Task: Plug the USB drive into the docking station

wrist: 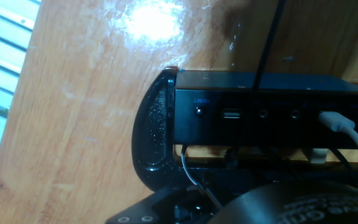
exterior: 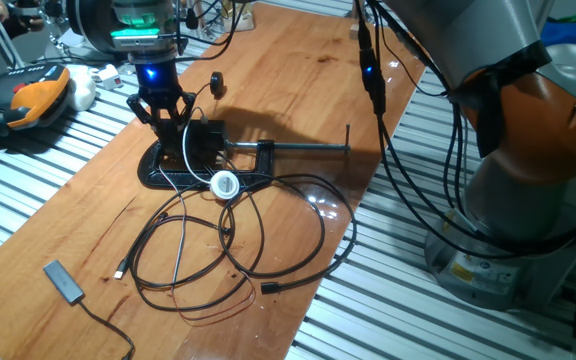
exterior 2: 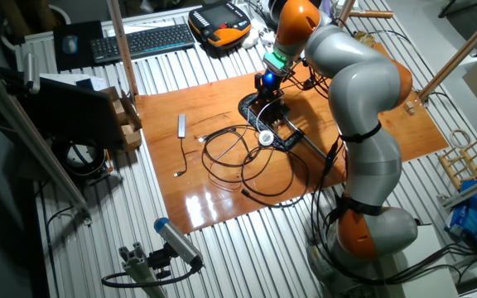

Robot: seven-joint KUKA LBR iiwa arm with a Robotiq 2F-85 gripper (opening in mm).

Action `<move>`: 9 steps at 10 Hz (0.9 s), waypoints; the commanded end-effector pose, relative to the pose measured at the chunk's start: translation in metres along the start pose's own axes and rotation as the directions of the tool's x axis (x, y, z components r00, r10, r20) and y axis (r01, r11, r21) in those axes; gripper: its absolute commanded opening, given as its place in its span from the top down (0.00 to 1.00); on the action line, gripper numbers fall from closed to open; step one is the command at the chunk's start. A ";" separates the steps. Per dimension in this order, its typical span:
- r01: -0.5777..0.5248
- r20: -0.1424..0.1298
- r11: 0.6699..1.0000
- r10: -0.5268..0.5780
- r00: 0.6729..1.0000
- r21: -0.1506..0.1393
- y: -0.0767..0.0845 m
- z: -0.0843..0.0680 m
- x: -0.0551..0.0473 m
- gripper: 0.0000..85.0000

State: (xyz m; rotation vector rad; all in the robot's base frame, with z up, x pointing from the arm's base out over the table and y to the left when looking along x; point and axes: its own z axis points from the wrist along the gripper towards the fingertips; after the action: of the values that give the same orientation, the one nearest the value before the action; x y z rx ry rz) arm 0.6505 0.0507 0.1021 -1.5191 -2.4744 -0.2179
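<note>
The docking station (exterior: 206, 143) is a small black box held in a clamp near the middle of the wooden table, also seen as the docking station (exterior 2: 273, 112). In the hand view the docking station (wrist: 272, 127) takes up the right part of the frame, its front face showing a free USB port (wrist: 230, 114). My gripper (exterior: 165, 127) hangs low just left of the box, its fingers part open, holding nothing. A blurred dark shape fills the bottom of the hand view.
A black G-clamp (exterior: 298, 150) with a long steel screw grips the box. Cables (exterior: 268, 240) loop in front of it, with a white round disc (exterior: 225, 184). A flat dongle (exterior: 63, 281) lies near the front left. A small black knob-like object (exterior: 216, 83) stands behind.
</note>
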 end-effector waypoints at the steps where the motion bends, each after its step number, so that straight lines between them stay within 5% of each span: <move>1: 0.000 0.002 1.000 0.000 1.000 0.001 0.000 0.000 0.000 0.80; 4: 0.002 0.002 1.000 -0.002 1.000 -0.003 0.000 0.005 -0.001 0.80; 5: 0.002 0.003 1.000 -0.002 1.000 -0.005 0.000 0.005 -0.002 0.60; 9: -0.002 0.007 1.000 0.002 1.000 -0.007 -0.001 0.007 -0.002 0.60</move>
State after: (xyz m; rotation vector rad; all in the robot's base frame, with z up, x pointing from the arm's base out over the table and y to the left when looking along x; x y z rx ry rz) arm 0.6499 0.0504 0.0942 -1.5275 -2.4801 -0.2212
